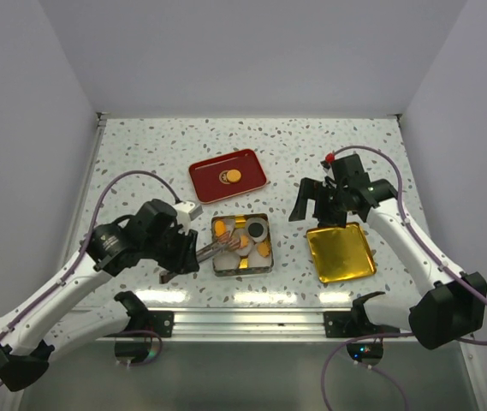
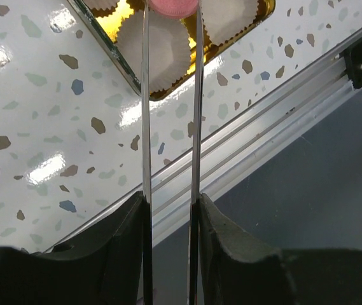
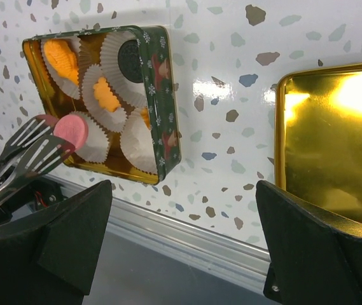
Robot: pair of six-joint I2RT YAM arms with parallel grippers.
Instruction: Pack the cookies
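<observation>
pink cookie point(image 3: 71, 130): pinched in tongs point(image 3: 21, 155) over the near-left of the tin point(image 3: 161, 95); light, brittle, best held by its edges.
left gripper point(image 2: 168, 213): clamped on the tongs.
right gripper point(image 1: 318, 208): spread wide, holding nothing, near the gold lid point(image 1: 340, 253).
other cookies point(image 3: 104, 94): in the tin; one on the far red tray point(image 1: 252, 163).
surface: glossy speckled table point(image 1: 140, 154), white walls point(image 1: 243, 51).

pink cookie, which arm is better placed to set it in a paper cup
Left. The left pincer grips the tongs, which hold the pink cookie right over the paper cups in the tin. The right pincer is open and empty, by the gold lid.
</observation>
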